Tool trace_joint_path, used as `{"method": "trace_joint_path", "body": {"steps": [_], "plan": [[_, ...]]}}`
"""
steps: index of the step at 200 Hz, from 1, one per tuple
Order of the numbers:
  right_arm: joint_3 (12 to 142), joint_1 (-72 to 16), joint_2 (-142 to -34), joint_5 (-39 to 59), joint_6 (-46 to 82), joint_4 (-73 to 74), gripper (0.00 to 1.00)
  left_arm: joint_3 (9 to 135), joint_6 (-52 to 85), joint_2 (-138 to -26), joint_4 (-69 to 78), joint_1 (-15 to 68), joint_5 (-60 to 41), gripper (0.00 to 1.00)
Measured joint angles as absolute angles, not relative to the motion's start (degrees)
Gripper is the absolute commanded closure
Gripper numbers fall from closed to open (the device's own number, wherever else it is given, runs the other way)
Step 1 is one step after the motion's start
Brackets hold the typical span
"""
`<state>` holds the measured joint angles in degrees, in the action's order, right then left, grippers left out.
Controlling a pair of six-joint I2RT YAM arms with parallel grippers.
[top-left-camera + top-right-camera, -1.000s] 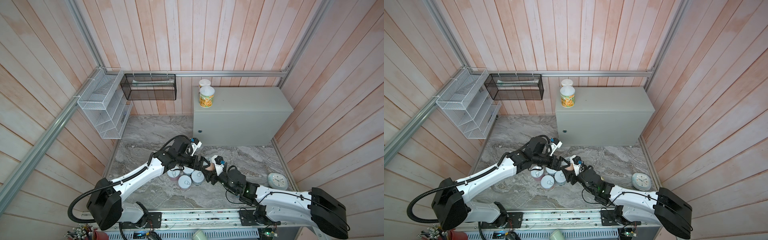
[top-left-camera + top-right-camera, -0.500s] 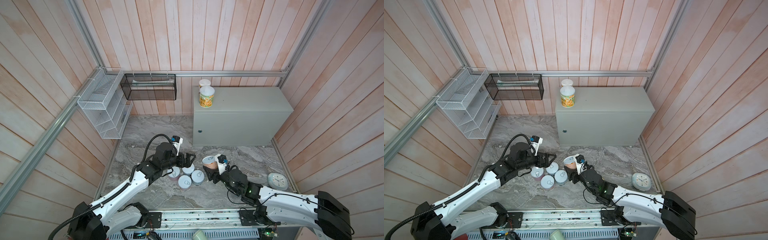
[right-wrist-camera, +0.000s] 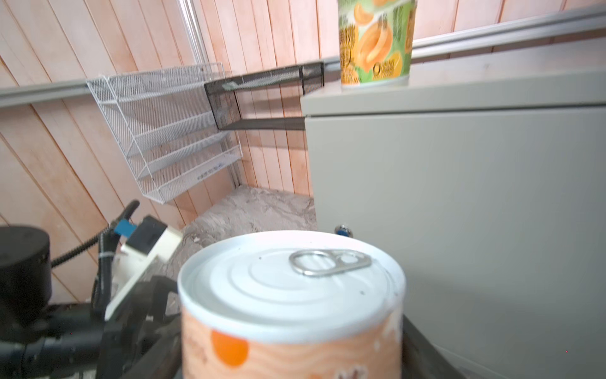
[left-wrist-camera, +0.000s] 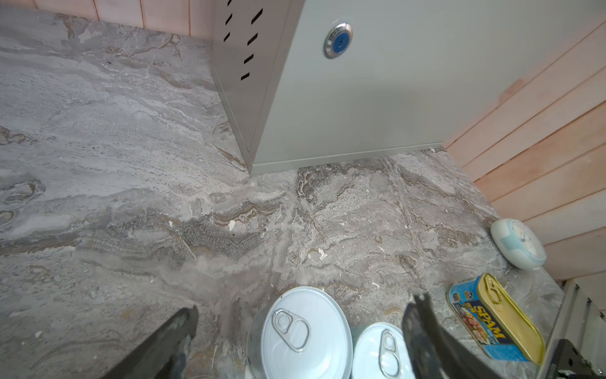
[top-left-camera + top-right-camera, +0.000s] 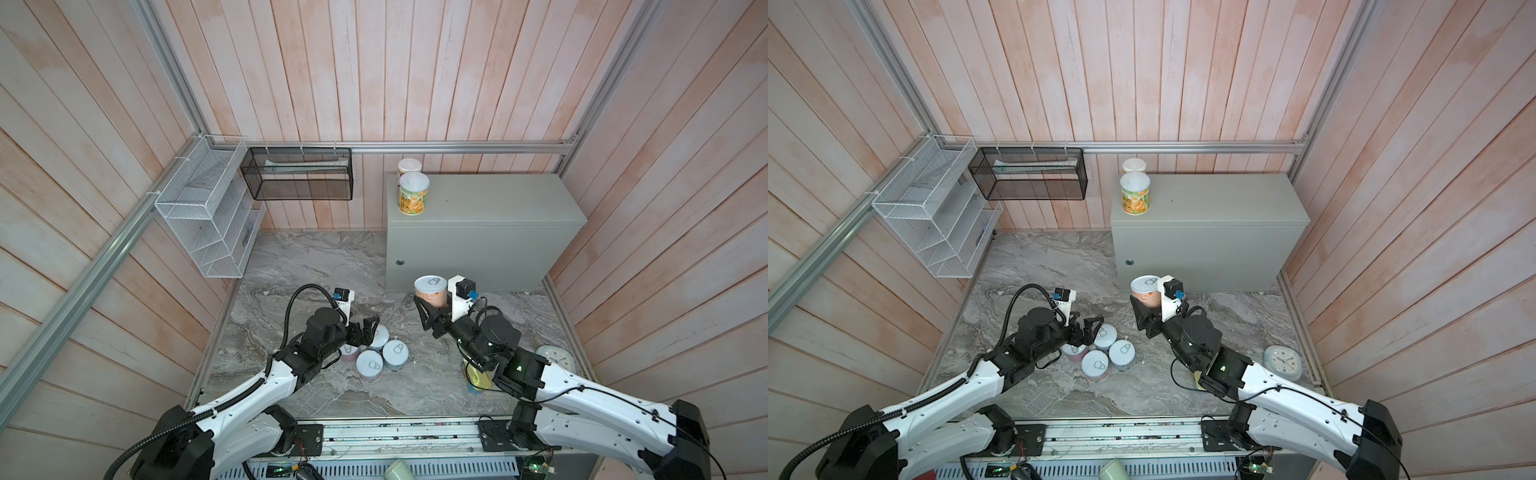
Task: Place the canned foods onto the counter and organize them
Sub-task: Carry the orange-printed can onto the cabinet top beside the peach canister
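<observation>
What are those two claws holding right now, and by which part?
The right gripper holds an orange-labelled pull-tab can upright, pinched by its lower side wall. The left gripper is open and empty.

The desk (image 5: pixel 498 199) is open across the middle and right of its top; two containers (image 5: pixel 413 198) block its left edge. The marble floor (image 5: pixel 316 270) just before it is bare. A can cluster (image 5: pixel 395 353) crowds beneath my left tool (image 5: pixel 368 328); the clock (image 5: pixel 557 358) and gold tin (image 4: pixel 495 321) narrow the right side.
</observation>
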<state>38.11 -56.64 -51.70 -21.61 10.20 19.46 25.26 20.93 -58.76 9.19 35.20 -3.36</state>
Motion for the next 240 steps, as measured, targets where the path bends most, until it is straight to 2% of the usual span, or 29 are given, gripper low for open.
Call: {"method": "trace_joint_path", "body": {"steps": [51, 83, 142, 240], "plan": [[51.05, -50.06, -53.78, -18.72, 8.01, 15.53, 0.39, 16.51, 18.96, -52.14, 18.70, 35.20, -6.61, 0.00], [56.73, -44.58, -57.01, -15.88, 7.05, 15.20, 0.39, 15.18, 18.59, -49.52, 20.71, 35.20, -6.48, 0.00], [71.07, -32.71, -69.08, -10.28, 6.35, 12.51, 0.38, 15.18, 18.26, -48.90, 21.50, 35.20, -5.50, 0.00], [86.26, -22.87, -86.08, -0.60, 4.60, 11.99, 0.36, 15.18, 17.54, -49.28, 21.47, 35.20, -4.86, 0.00]]}}
